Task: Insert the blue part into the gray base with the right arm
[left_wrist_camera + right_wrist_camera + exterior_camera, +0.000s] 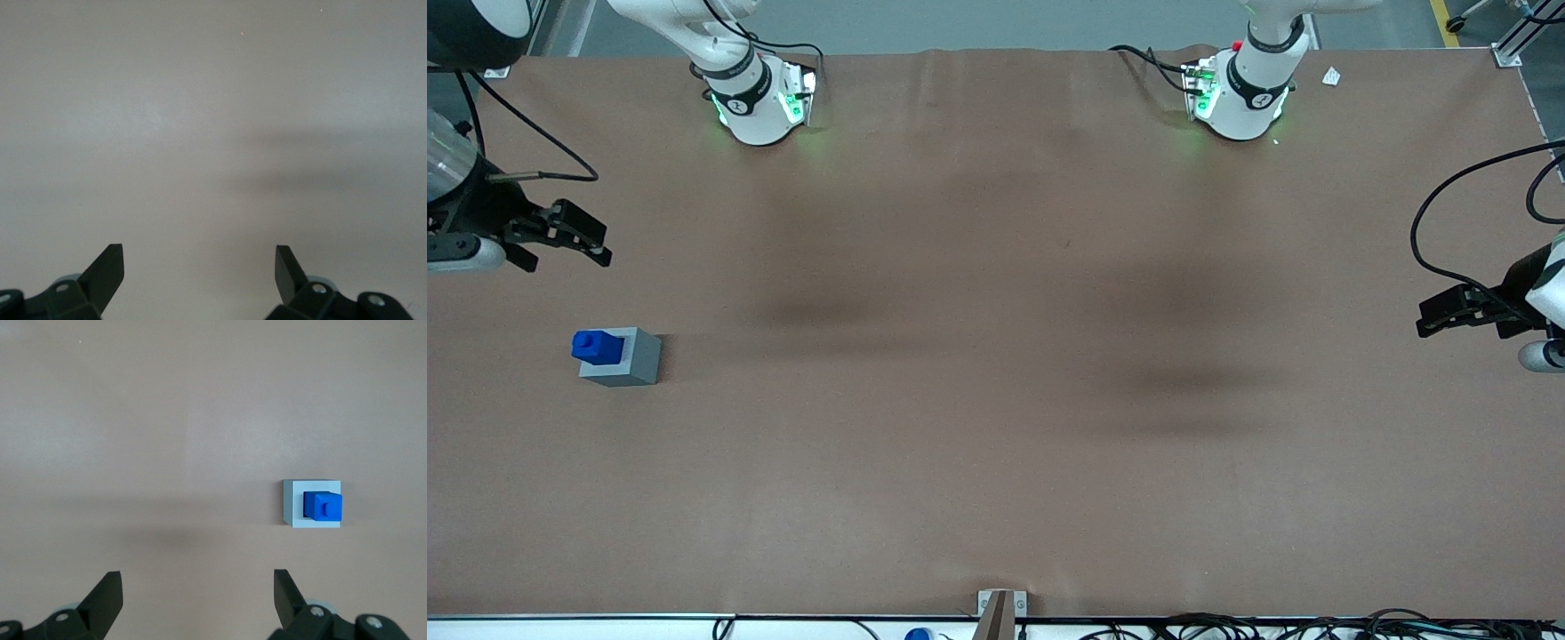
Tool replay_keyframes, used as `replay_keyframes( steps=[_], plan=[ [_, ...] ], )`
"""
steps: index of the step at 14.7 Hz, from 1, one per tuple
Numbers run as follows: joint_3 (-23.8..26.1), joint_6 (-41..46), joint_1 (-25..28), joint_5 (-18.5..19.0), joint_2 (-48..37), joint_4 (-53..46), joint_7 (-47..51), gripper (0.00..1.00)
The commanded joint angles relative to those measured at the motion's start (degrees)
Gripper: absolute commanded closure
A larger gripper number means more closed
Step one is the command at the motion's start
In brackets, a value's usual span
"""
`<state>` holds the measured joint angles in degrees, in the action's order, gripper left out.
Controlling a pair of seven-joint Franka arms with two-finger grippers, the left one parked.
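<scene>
claw of the right arm hangs above the brown counter, out at the working arm's end, with its two black fingers spread wide and nothing between them. it sits farther from the front camera than the parts and well apart from them, touching neither.

the gray base stands on the counter near that same end edge, roughly midway between the front edge and the edge where the arm pedestals are bolted. the blue part is seated in the base's top, standing upright and sticking up out of it, with its small raised knob uppermost. in the right wrist view the blue part shows square against the lighter top of the gray base, with gray showing on its left, above and below, but not on its right.

two white arm pedestals with green lights sit along the counter's edge farthest from the front camera, and a small white scrap lies near the corner at the parked arm's end. a little bracket is fixed at the middle of the front edge, with cables running below it.
</scene>
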<state>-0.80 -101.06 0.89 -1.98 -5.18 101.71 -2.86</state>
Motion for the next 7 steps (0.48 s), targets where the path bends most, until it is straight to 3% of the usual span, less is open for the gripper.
replay_keyframes(
  steps=[1,7],
  plan=[
    [-0.34,0.69,-0.18,0.22,-0.97,0.78,0.67,0.0],
    [-0.16,3.5,0.78,0.66,-0.71,-2.03,3.64,0.0]
  ],
)
